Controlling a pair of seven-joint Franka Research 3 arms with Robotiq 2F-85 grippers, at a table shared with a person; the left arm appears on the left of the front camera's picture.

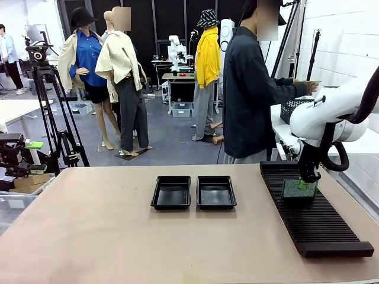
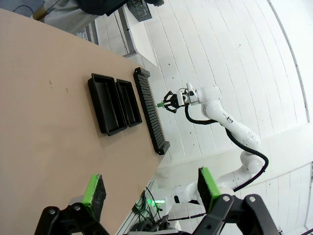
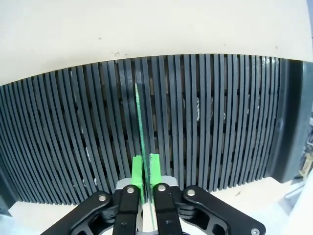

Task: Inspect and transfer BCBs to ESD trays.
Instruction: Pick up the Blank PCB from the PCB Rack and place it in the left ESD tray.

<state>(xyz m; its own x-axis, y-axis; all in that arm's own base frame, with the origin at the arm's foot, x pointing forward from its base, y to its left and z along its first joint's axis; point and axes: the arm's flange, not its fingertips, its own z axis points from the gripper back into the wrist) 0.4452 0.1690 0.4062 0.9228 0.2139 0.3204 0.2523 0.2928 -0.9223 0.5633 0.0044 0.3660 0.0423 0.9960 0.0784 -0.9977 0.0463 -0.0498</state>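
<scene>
The right end effector point(image 3: 146, 180) is pinched shut on a BCB point(image 3: 140, 122), which sits edge-on between its pads. The BCB stands upright in the slotted rack point(image 3: 220, 122).

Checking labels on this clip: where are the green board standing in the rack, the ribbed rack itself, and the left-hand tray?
green board point(image 3: 140, 122): right wrist view, on its thin edge above the fingers.
ribbed rack point(image 1: 323, 228): front view, bare ribs toward its near end.
left-hand tray point(image 1: 170, 207): front view, near rim.
</scene>
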